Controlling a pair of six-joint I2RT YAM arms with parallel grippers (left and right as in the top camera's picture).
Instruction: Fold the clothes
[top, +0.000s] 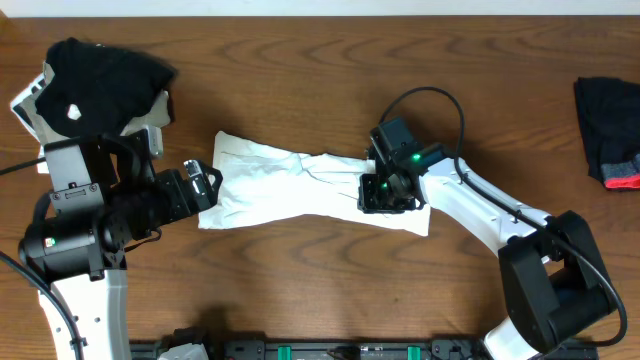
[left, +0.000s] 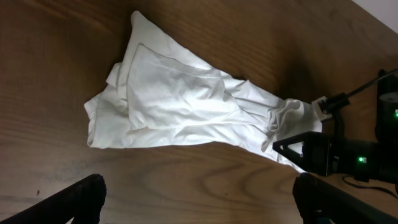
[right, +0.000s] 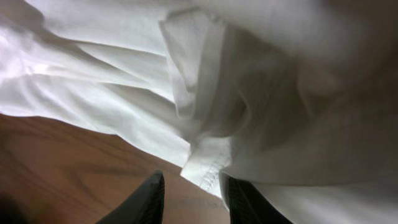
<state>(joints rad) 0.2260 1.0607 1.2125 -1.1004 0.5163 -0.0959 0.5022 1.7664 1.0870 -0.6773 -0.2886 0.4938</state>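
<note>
The clothes are one white T-shirt (top: 300, 185), lying crumpled and bunched lengthwise in the middle of the wooden table. It also lies across the middle of the left wrist view (left: 180, 99) and fills most of the right wrist view (right: 124, 87). My left gripper (top: 205, 180) hovers at the shirt's left end, jaws wide open over bare wood (left: 199, 199) with nothing between them. My right gripper (top: 385, 192) is down at the shirt's right part. Its fingers stand a little apart (right: 193, 186), and a stitched hem corner (right: 208, 168) lies just ahead of the gap, against the right finger (right: 249, 202).
A black garment with a white spot (top: 100, 75) is heaped on a stand at the far left. A black garment with red trim (top: 610, 130) lies at the right edge. The right arm's black wrist (left: 336, 152) shows in the left wrist view beside the shirt.
</note>
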